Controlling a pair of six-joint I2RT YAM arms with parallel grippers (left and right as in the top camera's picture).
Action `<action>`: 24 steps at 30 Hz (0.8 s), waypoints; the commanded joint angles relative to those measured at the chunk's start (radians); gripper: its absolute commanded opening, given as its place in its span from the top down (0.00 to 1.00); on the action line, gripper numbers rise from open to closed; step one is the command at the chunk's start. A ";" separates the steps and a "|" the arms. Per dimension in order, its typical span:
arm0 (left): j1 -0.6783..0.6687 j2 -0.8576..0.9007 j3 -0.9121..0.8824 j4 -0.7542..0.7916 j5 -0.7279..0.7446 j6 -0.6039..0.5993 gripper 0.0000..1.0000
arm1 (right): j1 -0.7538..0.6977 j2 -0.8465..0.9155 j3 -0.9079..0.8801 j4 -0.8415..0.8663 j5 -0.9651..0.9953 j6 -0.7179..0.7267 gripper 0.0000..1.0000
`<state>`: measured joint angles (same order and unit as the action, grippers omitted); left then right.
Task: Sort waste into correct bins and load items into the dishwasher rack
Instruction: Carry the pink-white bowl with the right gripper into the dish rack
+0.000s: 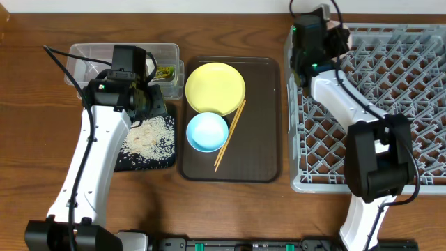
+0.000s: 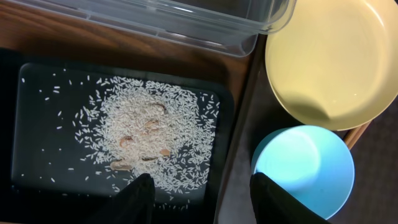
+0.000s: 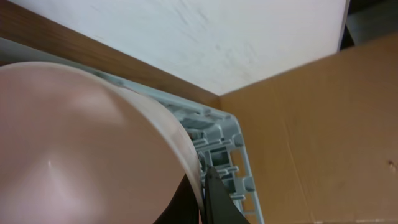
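Observation:
My left gripper [image 1: 152, 101] [image 2: 205, 199] is open and empty above the black tray [image 1: 139, 162] [image 2: 43, 155], which holds loose rice [image 1: 150, 136] [image 2: 149, 130]. Behind it the clear box [image 1: 90, 52] [image 2: 205, 28] holds the green-yellow wrapper [image 1: 165, 72]. The yellow plate [image 1: 214, 87] [image 2: 336, 56], light blue bowl [image 1: 207, 131] [image 2: 305, 162] and chopsticks [image 1: 230, 134] lie to the right. My right gripper [image 1: 338, 38] [image 3: 204, 186] is shut on the rim of the white-pinkish bowl [image 3: 81, 143] over the grey rack's [image 1: 390, 104] [image 3: 224, 143] far left corner. Tissue and green cup are out of view.
The plate, blue bowl and chopsticks rest on a dark brown serving tray [image 1: 258, 139] between the bins and the rack. A white wall stands behind the rack, and a cardboard box at its right end. Bare wooden table lies at the front left.

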<state>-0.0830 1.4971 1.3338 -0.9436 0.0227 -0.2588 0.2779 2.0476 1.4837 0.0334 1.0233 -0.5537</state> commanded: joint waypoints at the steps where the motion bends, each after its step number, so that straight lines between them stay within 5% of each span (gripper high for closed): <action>1: 0.002 -0.001 0.005 -0.009 -0.008 -0.005 0.47 | 0.042 0.027 0.008 -0.024 -0.005 0.003 0.99; 4: 0.002 -0.001 0.005 -0.012 -0.008 -0.005 0.47 | 0.062 0.027 0.008 -0.056 -0.006 0.008 0.93; 7: 0.002 -0.001 0.005 -0.014 -0.008 -0.005 0.47 | 0.078 0.027 0.008 -0.098 -0.006 0.054 0.74; 15: 0.002 -0.001 0.005 -0.014 -0.008 -0.005 0.47 | 0.096 0.024 0.008 -0.249 -0.005 0.237 0.43; 24: 0.002 -0.001 0.005 -0.014 -0.008 -0.005 0.47 | 0.086 -0.094 0.008 -0.259 -0.045 0.244 0.31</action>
<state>-0.0830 1.4971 1.3338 -0.9546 0.0227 -0.2588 0.3656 2.0480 1.4857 -0.2279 0.9943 -0.3443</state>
